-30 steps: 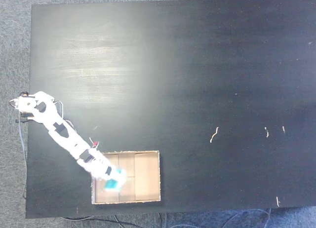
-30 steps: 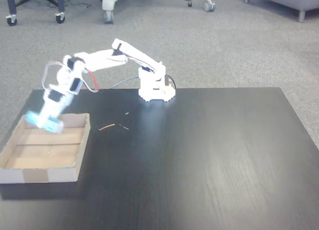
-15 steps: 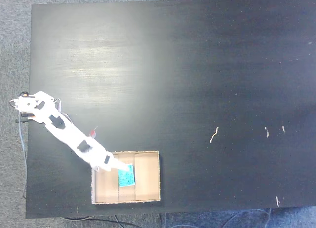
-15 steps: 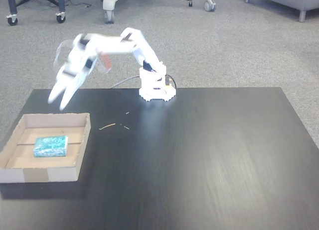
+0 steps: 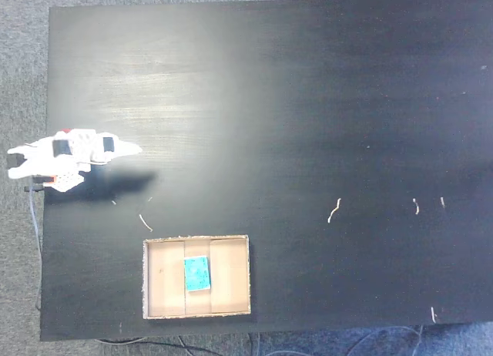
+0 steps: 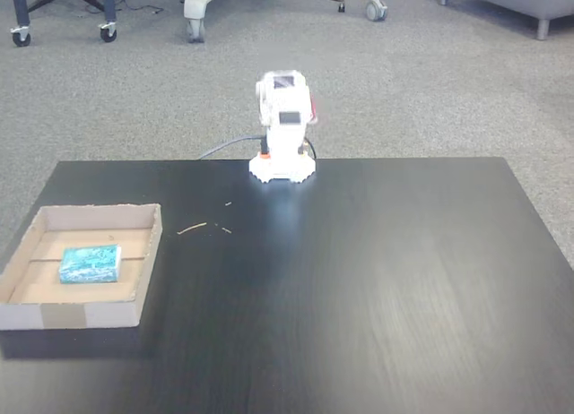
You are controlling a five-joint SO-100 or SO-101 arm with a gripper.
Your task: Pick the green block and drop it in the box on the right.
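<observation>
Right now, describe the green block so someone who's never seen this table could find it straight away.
Start at the black table and find the shallow cardboard box near its lower-left edge in a fixed view from above. The green block lies flat on the box's floor, about the middle. It is the one bright teal thing there, much smaller than the tan box around it.

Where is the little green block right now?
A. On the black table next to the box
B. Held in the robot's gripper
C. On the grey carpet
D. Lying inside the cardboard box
D. The green block lies flat on the floor of the cardboard box, seen in both fixed views, while the arm is folded up at its base, far from the box.
</observation>
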